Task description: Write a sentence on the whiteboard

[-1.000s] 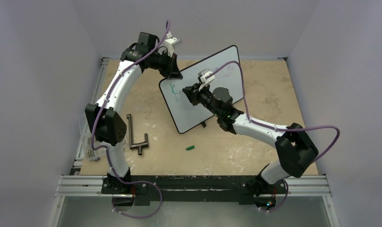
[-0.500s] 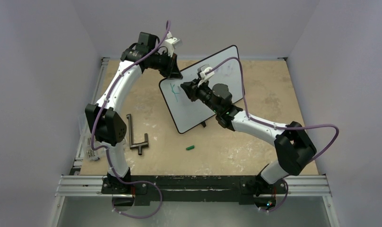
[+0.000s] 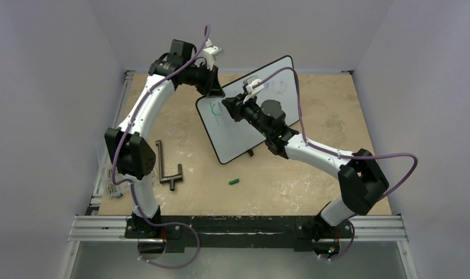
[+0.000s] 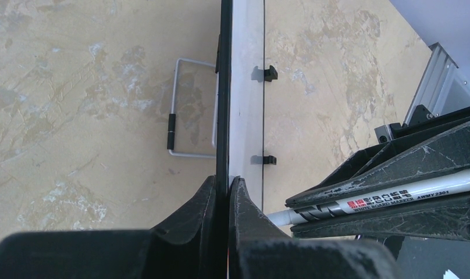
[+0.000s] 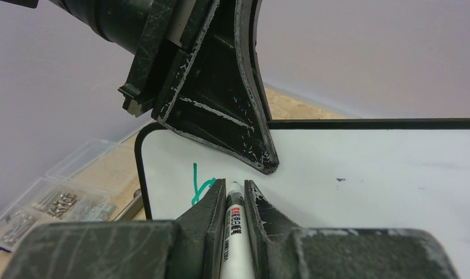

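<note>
Black plastic fingers of my right hand (image 5: 235, 189) are closed tight on the white barrel of a marker (image 5: 232, 232), tip pointing at the whiteboard (image 5: 360, 174). The tip sits just beside the first green strokes of the sentence (image 5: 199, 186), near a rounded corner of the board. I cannot tell whether the tip touches the surface.

My left hand (image 4: 224, 186) is clamped shut on the board's top edge. One finger lies on each face, with the thin black frame pinched between them.

The board stands tilted toward the far middle of the counter (image 3: 314, 174), resting on small black feet (image 4: 269, 72). A wire loop (image 4: 177, 116) lies on the counter on its back side. A small green piece (image 3: 234, 181), possibly the marker's cap, lies well apart, nearer my bases.

Handling notes (judgement):
- The board looks thin, stiff and light, and its feet probably slide easily on this counter. Pen pressure alone would likely push it back or tip it, so it needs bracing.
- The glossy face is slippery and fresh ink would smear. The best hold is on the frame at the top edge, clear of the writing area, as my left hand has it.
- The marker barrel is smooth and round and may twist or creep between the fingers. I would grip it mid-barrel and press lightly.
</note>
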Available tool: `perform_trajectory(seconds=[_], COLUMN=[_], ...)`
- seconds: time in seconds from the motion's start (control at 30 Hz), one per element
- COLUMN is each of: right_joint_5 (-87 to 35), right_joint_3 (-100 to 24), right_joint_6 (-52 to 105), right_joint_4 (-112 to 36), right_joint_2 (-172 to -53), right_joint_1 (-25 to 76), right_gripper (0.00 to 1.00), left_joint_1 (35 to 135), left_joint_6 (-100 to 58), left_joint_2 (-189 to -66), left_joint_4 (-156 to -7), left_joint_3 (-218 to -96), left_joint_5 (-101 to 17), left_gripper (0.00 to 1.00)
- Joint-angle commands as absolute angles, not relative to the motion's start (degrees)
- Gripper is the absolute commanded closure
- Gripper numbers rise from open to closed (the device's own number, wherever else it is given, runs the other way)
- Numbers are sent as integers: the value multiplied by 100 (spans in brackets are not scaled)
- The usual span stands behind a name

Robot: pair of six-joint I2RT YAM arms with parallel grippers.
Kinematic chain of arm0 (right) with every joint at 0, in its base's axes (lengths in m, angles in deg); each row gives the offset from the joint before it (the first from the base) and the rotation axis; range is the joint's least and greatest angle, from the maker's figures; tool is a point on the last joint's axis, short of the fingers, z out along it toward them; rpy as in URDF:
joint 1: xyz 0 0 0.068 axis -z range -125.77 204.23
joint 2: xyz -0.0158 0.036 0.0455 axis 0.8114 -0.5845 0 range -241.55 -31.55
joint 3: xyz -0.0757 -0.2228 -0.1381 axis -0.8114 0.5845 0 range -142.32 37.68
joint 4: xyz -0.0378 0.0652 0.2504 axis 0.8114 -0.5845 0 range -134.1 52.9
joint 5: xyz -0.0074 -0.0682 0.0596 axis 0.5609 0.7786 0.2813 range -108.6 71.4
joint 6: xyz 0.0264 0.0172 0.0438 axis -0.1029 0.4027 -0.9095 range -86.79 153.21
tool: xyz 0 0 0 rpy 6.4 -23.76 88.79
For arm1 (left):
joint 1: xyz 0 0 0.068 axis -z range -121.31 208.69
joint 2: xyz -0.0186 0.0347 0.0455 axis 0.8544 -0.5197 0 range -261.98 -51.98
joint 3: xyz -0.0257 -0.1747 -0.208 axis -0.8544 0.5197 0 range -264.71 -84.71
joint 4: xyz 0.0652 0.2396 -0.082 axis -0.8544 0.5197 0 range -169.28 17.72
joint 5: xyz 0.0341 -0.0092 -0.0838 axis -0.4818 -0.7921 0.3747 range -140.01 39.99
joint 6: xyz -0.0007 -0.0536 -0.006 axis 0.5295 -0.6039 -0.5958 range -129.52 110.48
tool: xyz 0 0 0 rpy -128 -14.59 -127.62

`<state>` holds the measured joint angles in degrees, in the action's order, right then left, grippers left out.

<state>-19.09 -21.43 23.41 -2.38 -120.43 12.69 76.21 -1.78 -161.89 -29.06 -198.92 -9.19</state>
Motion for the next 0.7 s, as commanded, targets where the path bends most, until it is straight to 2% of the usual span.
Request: perform_trajectory(seconds=[0.0, 0.47, 0.67], right_joint_5=[-1763, -2166, -2218], right_joint_3=[-2198, -1670, -1533], right_joint_6=[2413, 2213, 2125], right_joint_4=[-241, -103, 20], right_joint_2=[-11975, -11435, -11377], right_joint_1=[1302, 1301, 1308], right_gripper=[100, 100, 100], left_joint_1=[7873, 7680, 7688], left_joint_6=[448, 219, 117], left_joint_2=[-16393, -16368, -16496], left_joint_4=[-2083, -2249, -2157], left_joint_3=[-19606, -19582, -20099], left_joint_5=[-1957, -1890, -1886], left_gripper=[100, 100, 100])
